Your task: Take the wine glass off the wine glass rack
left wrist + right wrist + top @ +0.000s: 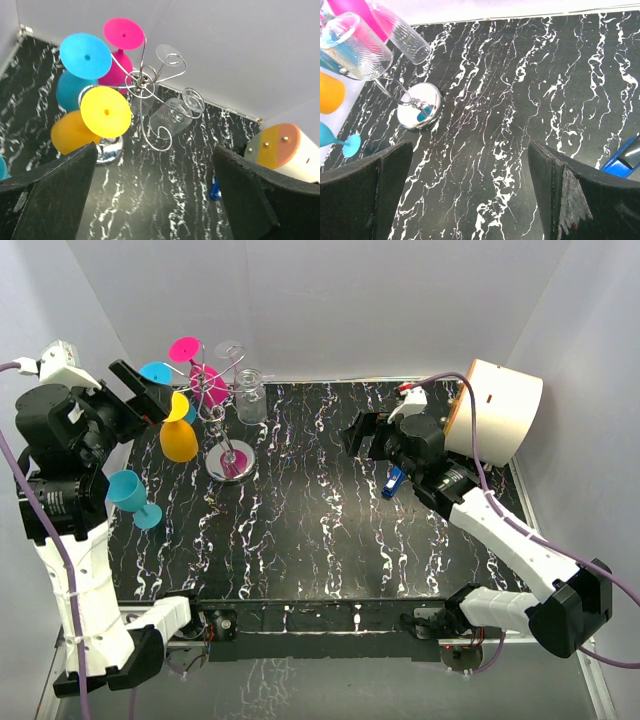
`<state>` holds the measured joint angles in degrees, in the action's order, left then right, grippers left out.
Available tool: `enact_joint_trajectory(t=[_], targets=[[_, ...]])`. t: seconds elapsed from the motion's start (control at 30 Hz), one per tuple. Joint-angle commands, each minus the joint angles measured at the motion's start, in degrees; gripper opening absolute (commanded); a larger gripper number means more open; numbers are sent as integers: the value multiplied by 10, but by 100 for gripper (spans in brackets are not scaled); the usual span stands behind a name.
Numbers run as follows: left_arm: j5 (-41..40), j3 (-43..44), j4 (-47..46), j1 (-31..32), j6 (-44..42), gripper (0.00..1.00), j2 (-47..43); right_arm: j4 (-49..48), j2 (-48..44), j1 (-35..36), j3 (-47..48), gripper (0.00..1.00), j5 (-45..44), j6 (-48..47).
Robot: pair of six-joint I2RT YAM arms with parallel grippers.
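Observation:
The wine glass rack (pixel 231 445) stands at the table's back left, a silver wire stand on a shiny disc base (pixel 420 106). Wine glasses hang from it upside down: yellow (pixel 106 111), blue (pixel 85 56), magenta (pixel 124 33) and two clear ones (pixel 172 115). My left gripper (pixel 152 392) hovers just left of the rack, open and holding nothing; in its wrist view (pixel 155 200) the hanging glasses lie ahead of it and apart from it. My right gripper (pixel 352 435) hangs open over the table right of the rack, with bare tabletop between its fingers (pixel 470 200).
A teal glass (pixel 133 498) sits on the table near its left edge. A small blue object (pixel 395 482) lies under the right arm. A white drum with an orange and yellow face (pixel 495 410) stands at the back right. White walls enclose the table.

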<state>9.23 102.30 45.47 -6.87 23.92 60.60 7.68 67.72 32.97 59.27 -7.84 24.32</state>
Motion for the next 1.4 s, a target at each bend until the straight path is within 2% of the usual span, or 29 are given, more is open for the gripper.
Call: enact_joint_trajectory(t=[0.0, 0.23, 0.4, 0.63, 1.1, 1.37], targets=[[-17, 6, 45, 3, 104, 99, 24, -46, -35, -2, 10, 98, 22, 19], [-112, -54, 58, 3, 188, 97, -8, -69, -55, -2, -24, 98, 36, 38], [-99, -97, 22, 3, 234, 85, -14, -73, -61, -2, -34, 98, 40, 39], [-102, -166, -29, 3, 297, 78, -23, -80, -72, -2, -44, 98, 35, 37], [-124, -197, -91, 2, 303, 56, 12, -80, -71, -3, -53, 98, 23, 32], [-129, -202, -93, 0, 300, 51, 26, -80, -71, -4, -57, 98, 18, 34]])
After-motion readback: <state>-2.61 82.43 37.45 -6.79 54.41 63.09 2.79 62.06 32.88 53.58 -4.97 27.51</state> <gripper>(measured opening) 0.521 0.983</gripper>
